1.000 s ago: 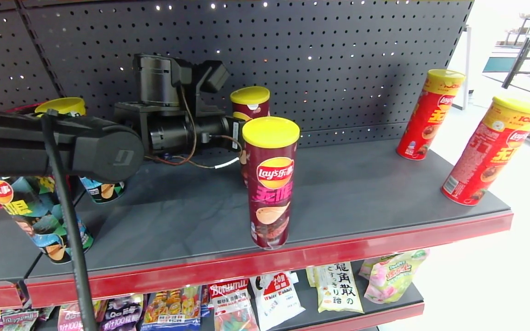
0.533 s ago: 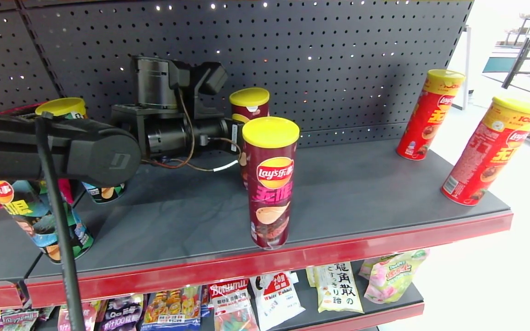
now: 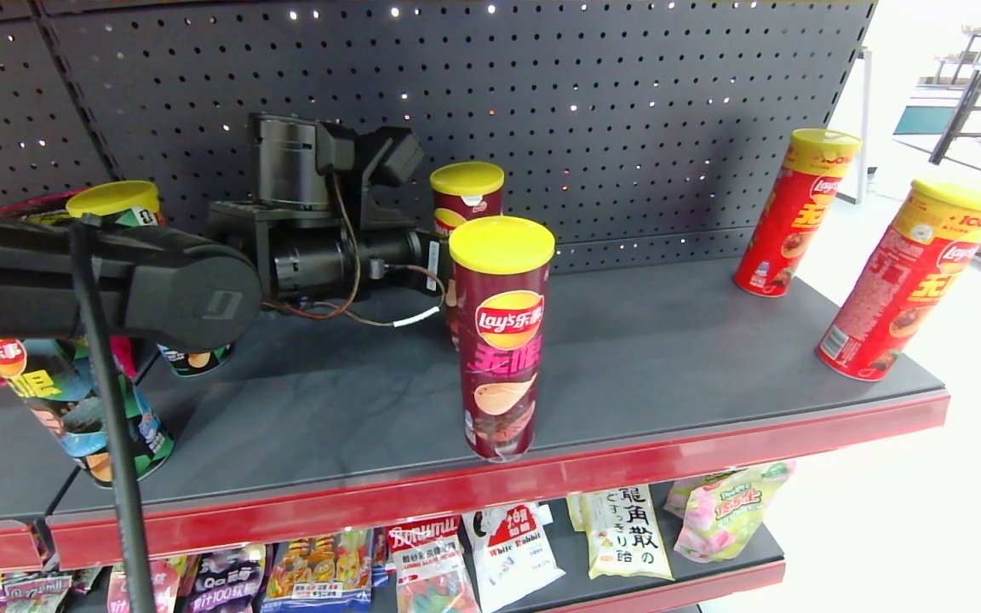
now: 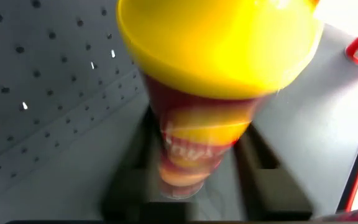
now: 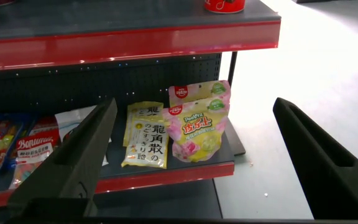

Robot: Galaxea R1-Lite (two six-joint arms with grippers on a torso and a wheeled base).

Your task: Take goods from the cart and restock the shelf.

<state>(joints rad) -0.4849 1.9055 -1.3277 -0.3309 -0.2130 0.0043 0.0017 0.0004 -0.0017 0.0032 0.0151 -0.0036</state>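
A maroon chips can with a yellow lid [image 3: 467, 191] stands upright near the back of the grey upper shelf [image 3: 669, 340]. My left gripper [image 4: 194, 180] is opening around its body, with dark fingers [image 4: 129, 183] on either side. In the head view the left gripper [image 3: 444, 281] is mostly hidden behind a second maroon can [image 3: 501, 340], which stands free at the shelf's front edge. My right gripper [image 5: 197, 162] hangs open with nothing between its fingers, lower down in front of the bottom shelf.
Two red cans [image 3: 797, 213] [image 3: 912, 281] stand at the shelf's right end. Teal-patterned cans [image 3: 73, 400] crowd the left end. Pegboard [image 3: 627, 102] backs the shelf. Snack bags [image 5: 197, 121] lie on the lower shelf. Bare shelf surface lies between the maroon and red cans.
My left arm and the back can have shifted slightly to the right. The front can and the red cans have not moved.
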